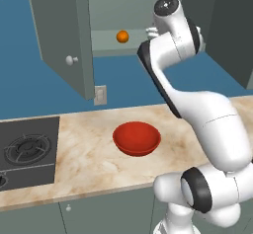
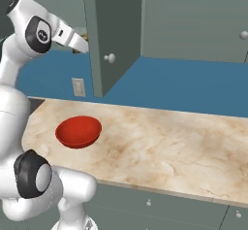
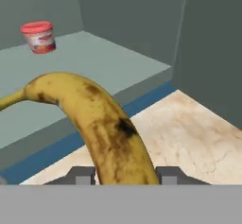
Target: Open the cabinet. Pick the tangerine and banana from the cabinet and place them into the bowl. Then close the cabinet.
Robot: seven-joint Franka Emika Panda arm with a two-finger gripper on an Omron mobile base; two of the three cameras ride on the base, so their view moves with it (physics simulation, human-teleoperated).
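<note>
Now, gripper (image 3: 125, 175): clenched on the banana (image 3: 101, 124).
Tangerine (image 1: 122, 36): left on the cabinet (image 1: 64, 35) shelf.
Bowl (image 1: 137, 138): set on the worktop (image 1: 89, 154).

Banana (image 3: 106, 128) clamped btwn fingertips (image 3: 81, 175), spotted brown. Red-and-white cup (image 3: 38, 37) upright on cabinet shelf (image 3: 90, 62) behind; marble counter (image 3: 189, 128) below.

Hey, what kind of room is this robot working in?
A rendered kitchen, most likely: a marble counter with a gas stove set in it, an open wall cabinet above, and a red bowl on the counter.
</note>
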